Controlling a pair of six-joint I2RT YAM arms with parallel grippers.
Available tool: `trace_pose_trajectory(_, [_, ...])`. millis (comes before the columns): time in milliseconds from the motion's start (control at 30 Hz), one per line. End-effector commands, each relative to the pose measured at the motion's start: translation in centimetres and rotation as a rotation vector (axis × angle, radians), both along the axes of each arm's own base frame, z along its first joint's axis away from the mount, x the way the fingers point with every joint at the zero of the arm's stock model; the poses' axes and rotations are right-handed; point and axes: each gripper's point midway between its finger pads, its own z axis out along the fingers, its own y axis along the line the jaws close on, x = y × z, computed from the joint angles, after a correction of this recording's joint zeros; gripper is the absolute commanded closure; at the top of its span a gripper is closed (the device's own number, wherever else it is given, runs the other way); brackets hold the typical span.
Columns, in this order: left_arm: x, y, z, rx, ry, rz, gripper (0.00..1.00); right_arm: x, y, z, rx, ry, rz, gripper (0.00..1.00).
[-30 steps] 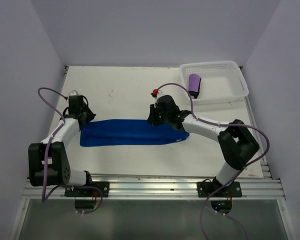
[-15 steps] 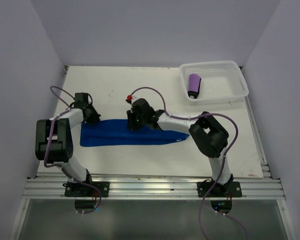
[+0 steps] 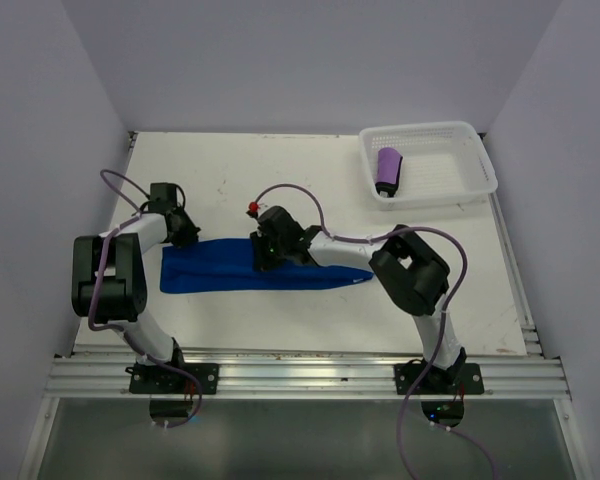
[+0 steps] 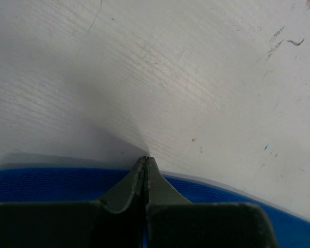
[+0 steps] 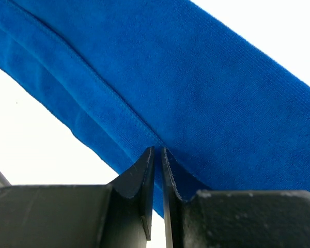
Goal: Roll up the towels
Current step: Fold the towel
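Note:
The bright blue towel [image 3: 250, 268] lies flat on the table as a long folded strip. My left gripper [image 3: 183, 232] is shut, its tips [image 4: 146, 159] resting at the far edge of the blue towel [image 4: 51, 183] near its left end. My right gripper [image 3: 265, 252] presses on the strip's middle. Its jaws [image 5: 157, 150] are all but shut, with a thin slit and nothing in it, over the hem of the blue towel [image 5: 206, 77]. The dark purple towel [image 3: 388, 168] sits rolled inside the basket.
The white mesh basket [image 3: 420, 127] stands at the table's far right corner. The white table [image 3: 280, 180] ends at walls on the left, right and far sides. A metal rail [image 3: 300, 375] runs along the near edge.
My right gripper has come down and moved left over the blue towel, from somewhat right of its middle to its middle. The left arm has refolded, with its gripper staying by the towel's far left corner.

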Motion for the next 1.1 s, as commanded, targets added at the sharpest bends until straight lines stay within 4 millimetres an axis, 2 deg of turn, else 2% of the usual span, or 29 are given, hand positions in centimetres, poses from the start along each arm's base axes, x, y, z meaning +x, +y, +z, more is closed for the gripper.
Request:
trace_pose_trajectory(0, [-0.5,0.9,-0.1,0.038,0.038,0.024,1.00,-0.4,0.2,0.2,-0.008,0.000,0.009,0.86])
trace_pose_trajectory(467, [-0.4,1.2,0.3,0.049,0.036,0.036,1.00,-3.7,-1.5,-1.6,-0.055,0.030,0.047,0.85])
trace_pose_trajectory(700, [-0.4,1.4,0.2,0.055,0.033,0.054,1.00,-5.4,-1.6,-2.1,-0.059,0.035,0.072,0.84])
trace_pose_trajectory(900, [-0.7,1.5,0.4,0.059,0.035,0.056,1.00,-6.0,-1.8,-2.2,-0.061,0.028,0.074,0.82])
trace_pose_trajectory(1033, [-0.6,1.3,2.4,0.055,-0.012,0.048,1.00,-5.8,-1.8,-2.1,-0.067,0.023,0.066,0.82])
trace_pose_trajectory(1067, [-0.4,1.2,3.8,0.052,-0.053,0.042,1.00,-5.8,-1.9,-2.2,-0.074,0.024,0.063,0.82])
